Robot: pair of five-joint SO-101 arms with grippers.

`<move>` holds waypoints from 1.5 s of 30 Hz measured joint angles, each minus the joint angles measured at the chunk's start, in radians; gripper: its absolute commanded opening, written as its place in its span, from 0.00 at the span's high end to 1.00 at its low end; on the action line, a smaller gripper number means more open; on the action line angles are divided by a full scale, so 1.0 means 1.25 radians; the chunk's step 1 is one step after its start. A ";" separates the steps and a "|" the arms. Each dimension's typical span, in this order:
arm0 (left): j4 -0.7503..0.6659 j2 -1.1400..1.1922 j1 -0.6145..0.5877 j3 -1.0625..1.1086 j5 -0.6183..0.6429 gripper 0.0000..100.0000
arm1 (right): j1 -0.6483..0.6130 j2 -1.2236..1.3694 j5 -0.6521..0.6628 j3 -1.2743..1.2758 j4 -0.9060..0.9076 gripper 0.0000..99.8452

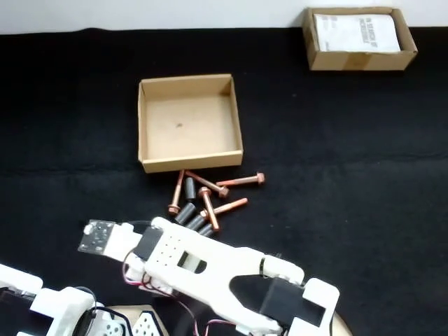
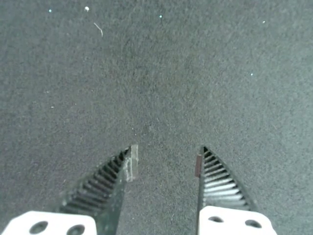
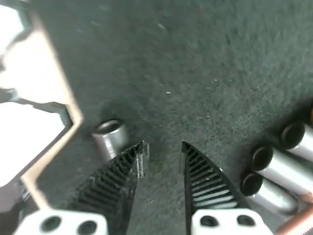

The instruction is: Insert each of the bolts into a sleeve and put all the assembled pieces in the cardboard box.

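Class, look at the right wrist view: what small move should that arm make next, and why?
Probably nudge the right arm sideways until the lone sleeve lies between its open jaws. The sleeve sits just outside one finger, so closing now would likely miss it.

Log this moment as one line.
left end effector: open, over cloth | right end effector: open, beside sleeve | cardboard box: empty | bolts: loose

The bolts [image 1: 241, 180] are seen as shiny copper-toned metal, the sleeves [image 3: 281, 169] as smooth grey metal, the cardboard box [image 1: 189, 161] as matt, the table [image 2: 156, 73] as cloth-covered.
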 measured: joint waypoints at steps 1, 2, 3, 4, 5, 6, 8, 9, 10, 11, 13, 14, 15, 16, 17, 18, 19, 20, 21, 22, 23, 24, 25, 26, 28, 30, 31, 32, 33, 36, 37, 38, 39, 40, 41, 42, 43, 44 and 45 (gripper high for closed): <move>0.000 0.000 0.000 0.000 0.000 0.79 | -0.011 -0.001 -0.004 -0.015 0.023 0.89; 0.000 0.000 0.001 0.000 0.000 0.79 | -0.025 0.000 -0.010 -0.031 0.047 0.89; 0.000 0.000 0.001 0.000 0.000 0.79 | -0.034 0.001 -0.015 -0.042 0.065 0.89; 0.000 0.000 0.002 0.000 0.000 0.79 | -0.042 0.001 -0.015 -0.050 0.079 0.89; 0.000 0.000 0.002 0.000 0.000 0.79 | -0.050 0.001 -0.017 -0.056 0.092 0.89; 0.000 0.000 0.001 0.000 0.000 0.79 | -0.055 0.001 -0.020 -0.059 0.098 0.89; 0.000 0.002 0.000 0.000 0.000 0.79 | -0.058 0.005 -0.020 -0.061 0.103 0.89; 0.000 0.002 0.001 0.000 0.000 0.79 | -0.058 0.006 -0.020 -0.061 0.108 0.89; 0.000 0.002 0.001 0.000 0.000 0.79 | -0.058 0.006 -0.021 -0.061 0.108 0.89; 0.000 0.002 0.001 0.000 0.000 0.79 | -0.060 0.006 -0.022 -0.058 0.104 0.89; 0.000 0.002 0.001 0.000 0.000 0.79 | -0.071 0.006 -0.022 -0.029 0.093 0.89; 0.000 0.002 0.001 0.000 0.000 0.79 | -0.074 0.006 -0.022 -0.015 0.080 0.89; 0.000 0.002 0.001 0.000 0.000 0.79 | -0.074 0.006 -0.022 0.001 0.070 0.89; 0.000 0.002 0.001 0.000 0.000 0.79 | -0.074 0.006 -0.022 0.016 0.059 0.89; 0.000 0.002 0.001 0.000 0.000 0.79 | -0.075 0.006 -0.022 0.028 0.049 0.89; 0.000 0.002 0.001 0.000 0.000 0.79 | -0.076 0.006 -0.022 0.039 0.039 0.89; 0.000 0.002 0.001 0.000 0.000 0.79 | -0.076 0.006 -0.022 0.047 0.031 0.89; 0.000 0.002 0.001 0.000 0.000 0.79 | -0.076 0.006 -0.022 0.048 0.025 0.89; 0.000 0.002 0.001 0.000 0.000 0.79 | -0.076 0.006 -0.022 0.048 0.017 0.89; 0.000 0.002 0.000 0.000 0.000 0.79 | -0.076 0.006 -0.022 0.049 0.014 0.89; 0.000 0.002 0.000 0.000 0.000 0.79 | -0.076 0.006 -0.022 0.049 0.010 0.89; 0.000 0.002 0.000 0.000 0.000 0.79 | -0.076 0.009 -0.022 0.049 0.007 0.89; 0.000 0.002 0.001 0.000 0.000 0.79 | -0.076 0.014 -0.022 0.049 0.002 0.89; 0.000 0.002 0.001 0.000 0.000 0.79 | -0.076 0.022 -0.022 0.049 -0.004 0.89; 0.000 0.002 0.000 0.000 0.000 0.79 | -0.076 0.044 -0.022 0.049 -0.011 0.89; 0.000 0.002 0.000 0.000 0.000 0.79 | -0.076 0.055 -0.022 0.048 -0.012 0.89; 0.000 0.002 0.000 0.000 0.000 0.79 | -0.076 0.056 -0.022 0.047 -0.012 0.91; 0.000 0.002 0.000 0.000 0.000 0.79 | -0.076 0.061 -0.022 0.041 -0.010 0.94; 0.000 0.002 0.000 0.000 0.000 0.79 | -0.076 0.063 -0.022 0.036 -0.009 0.97; 0.000 0.002 0.000 0.000 0.000 0.79 | -0.071 0.064 -0.022 0.029 -0.002 0.99; 0.000 0.002 0.000 0.000 0.000 0.79 | -0.071 0.064 -0.022 0.029 0.001 0.99; 0.000 0.002 0.000 0.000 0.000 0.79 | -0.071 0.064 -0.022 0.029 0.007 0.99; 0.000 0.002 0.000 0.000 0.000 0.79 | -0.071 0.065 -0.022 0.025 0.017 0.99; 0.000 0.002 0.000 0.000 0.000 0.79 | -0.072 0.066 -0.022 0.016 0.031 0.99; 0.000 0.002 0.000 0.000 0.000 0.79 | -0.072 0.066 -0.022 0.010 0.045 0.99; 0.000 0.002 0.000 0.000 0.000 0.79 | -0.072 0.066 -0.022 0.001 0.059 0.99; 0.000 0.002 0.000 0.000 0.000 0.79 | -0.074 0.066 -0.022 -0.006 0.071 0.99; 0.000 0.002 0.000 0.000 0.000 0.79 | -0.074 0.066 -0.022 -0.016 0.081 0.99; 0.000 0.002 0.000 0.000 0.000 0.79 | -0.074 0.066 -0.022 -0.023 0.087 0.99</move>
